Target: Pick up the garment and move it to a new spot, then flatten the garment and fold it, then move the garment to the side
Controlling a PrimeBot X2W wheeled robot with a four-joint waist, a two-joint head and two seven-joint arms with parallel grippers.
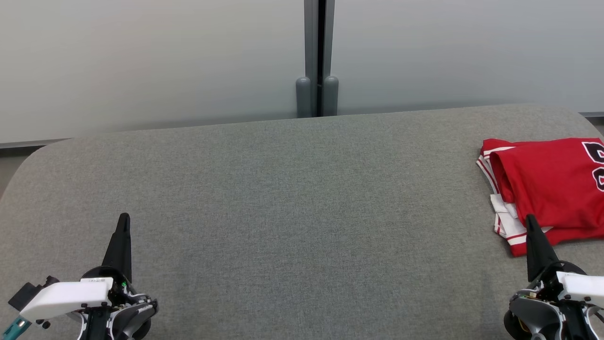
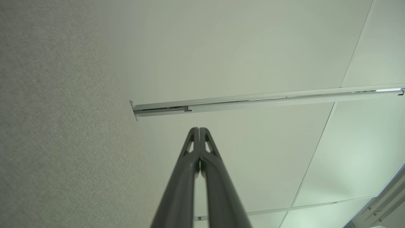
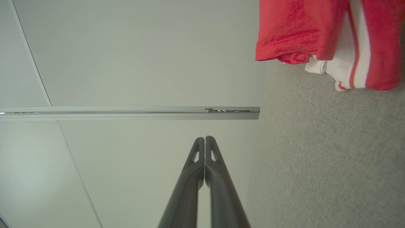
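Observation:
The garment (image 1: pixel 552 184) is a red jersey with white stripes and dark numerals, lying folded at the right edge of the grey fabric surface (image 1: pixel 292 198). My right gripper (image 1: pixel 531 219) is shut with nothing in it, its tip just in front of the jersey's near edge at the lower right. In the right wrist view the garment (image 3: pixel 294 28) lies at the top right, apart from the shut right gripper (image 3: pixel 205 138). My left gripper (image 1: pixel 124 217) stands shut and empty at the lower left, far from the jersey. The left wrist view shows the left gripper (image 2: pixel 198 129) with fingers pressed together.
A pale panelled wall with a dark vertical post (image 1: pixel 318 56) runs behind the surface. The surface's rounded far-left corner (image 1: pixel 42 151) and far-right corner (image 1: pixel 575 115) mark its limits. Bare grey fabric stretches between the two grippers.

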